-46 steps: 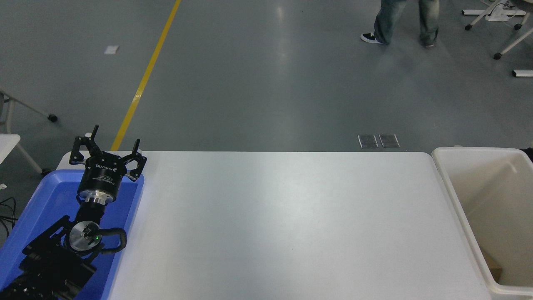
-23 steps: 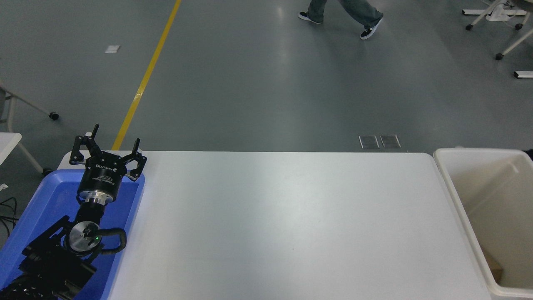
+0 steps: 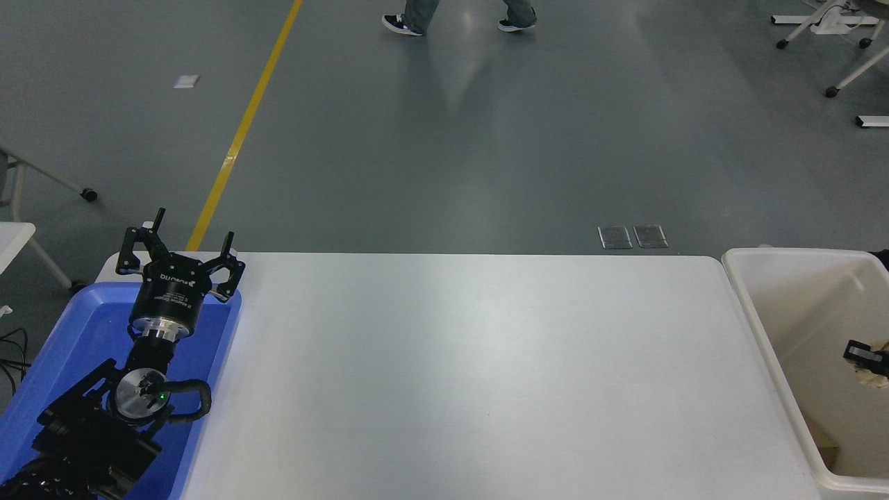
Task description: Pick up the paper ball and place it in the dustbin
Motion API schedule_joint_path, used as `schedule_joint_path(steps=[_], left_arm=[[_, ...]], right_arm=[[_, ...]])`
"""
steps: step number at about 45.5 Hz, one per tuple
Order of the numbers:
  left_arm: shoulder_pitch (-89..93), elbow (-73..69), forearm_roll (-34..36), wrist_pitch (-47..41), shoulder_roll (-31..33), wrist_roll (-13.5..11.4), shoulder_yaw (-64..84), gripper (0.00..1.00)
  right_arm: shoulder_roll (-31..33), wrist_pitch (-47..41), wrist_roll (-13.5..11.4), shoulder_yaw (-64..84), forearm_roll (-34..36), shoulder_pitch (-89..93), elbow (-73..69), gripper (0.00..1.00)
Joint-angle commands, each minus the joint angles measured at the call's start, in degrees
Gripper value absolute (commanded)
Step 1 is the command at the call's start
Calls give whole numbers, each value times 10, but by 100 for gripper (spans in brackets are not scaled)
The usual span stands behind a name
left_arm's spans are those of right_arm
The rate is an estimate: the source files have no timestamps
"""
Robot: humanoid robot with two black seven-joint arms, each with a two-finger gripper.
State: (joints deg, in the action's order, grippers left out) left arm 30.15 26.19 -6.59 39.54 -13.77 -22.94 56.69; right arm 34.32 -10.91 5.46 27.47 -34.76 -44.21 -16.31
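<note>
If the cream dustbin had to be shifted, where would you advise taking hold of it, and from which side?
I would take the dustbin by its thick rim on the long wall beside the table, coming down from above with the jaws straddling that wall. The walls look smooth and deep and no handle shows, so the rim is probably the firmest hold.

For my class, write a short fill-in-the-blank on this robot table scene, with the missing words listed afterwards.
1. The left pincer is parked over the ______ tray.
2. The right pincer enters at the picture's right edge, above the inside of the ______.
3. The dustbin stands at the table's ______ end.
4. A person's feet cross the floor at the picture's ______.

Missing words: blue; dustbin; right; top
</note>
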Motion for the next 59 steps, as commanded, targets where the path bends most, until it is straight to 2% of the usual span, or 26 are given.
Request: schedule_joint_path(steps=[1, 2, 3, 13, 20, 32, 41, 48, 54, 59], left_arm=[[1, 0, 0, 0, 0, 0, 0, 100], [1, 0, 0, 0, 0, 0, 0, 100], [1, 0, 0, 0, 0, 0, 0, 100], [1, 0, 0, 0, 0, 0, -1, 100], [1, 0, 1, 0, 1, 0, -1, 100], [2, 1, 1, 2, 0, 3, -1, 100], [2, 1, 1, 2, 0, 3, -1, 100], [2, 0, 1, 2, 0, 3, -1, 100], [2, 1, 1, 2, 0, 3, -1, 100], [2, 1, 1, 2, 0, 3, -1, 100]], right_arm=[[-18, 9, 1, -2, 2, 11, 23, 53], [-18, 10, 1, -2, 2, 10, 23, 92], [-18, 6, 0, -2, 2, 10, 22, 100], [-20, -1, 1, 7, 1, -21, 8, 100], [11, -2, 2, 79, -2, -89, -34, 100], [18, -38, 2, 122, -7, -160, -67, 100], [66, -51, -9, 196, -9, -335, -252, 100], [48, -108, -7, 292, -3, -505, -366, 100], [8, -182, -5, 344, 7, -629, -450, 100], [-36, -273, -4, 358, 65, -720, -528, 100]])
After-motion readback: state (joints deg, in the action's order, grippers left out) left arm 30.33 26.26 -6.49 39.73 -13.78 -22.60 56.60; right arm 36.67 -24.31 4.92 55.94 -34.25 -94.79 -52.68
